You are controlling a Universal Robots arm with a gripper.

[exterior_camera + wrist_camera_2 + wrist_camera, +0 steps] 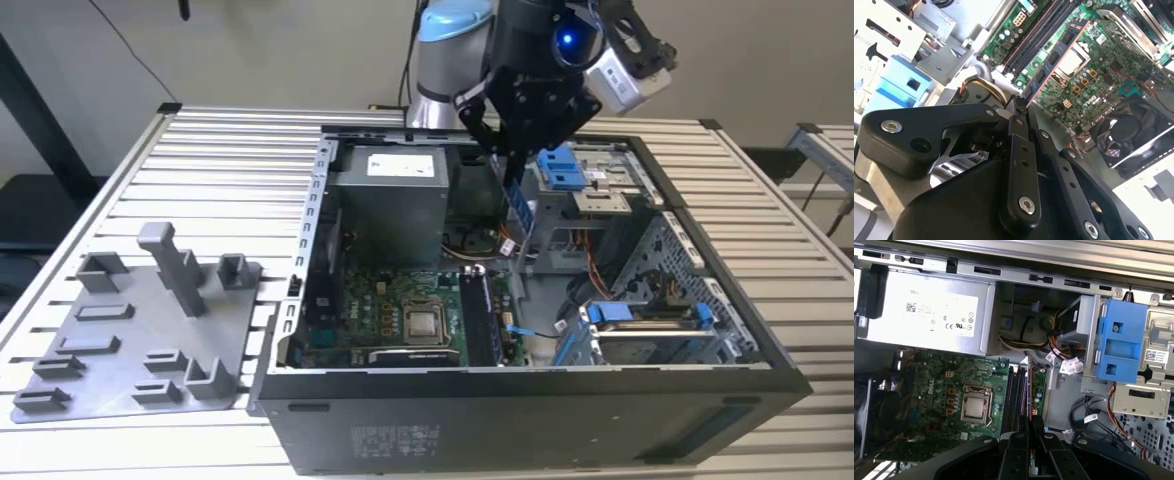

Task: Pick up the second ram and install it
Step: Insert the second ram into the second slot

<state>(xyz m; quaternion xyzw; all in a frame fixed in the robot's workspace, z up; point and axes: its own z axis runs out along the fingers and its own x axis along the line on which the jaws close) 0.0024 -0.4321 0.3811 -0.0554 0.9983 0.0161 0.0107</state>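
Second ram (1054, 60): long thin dark blue-green memory stick, in the air above green motherboard (929, 385), not touching it.
Black gripper (1020, 106): clamped on the stick's end.
Progress: lifting seems done; seating not yet done.

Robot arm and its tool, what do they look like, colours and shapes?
The arm is a silver-grey tube with a light blue joint cap. Its black tool carries a glowing blue light and has a silver-grey box mounted beside it. In the second wrist view its fingers are flat black bars with silver screw heads.
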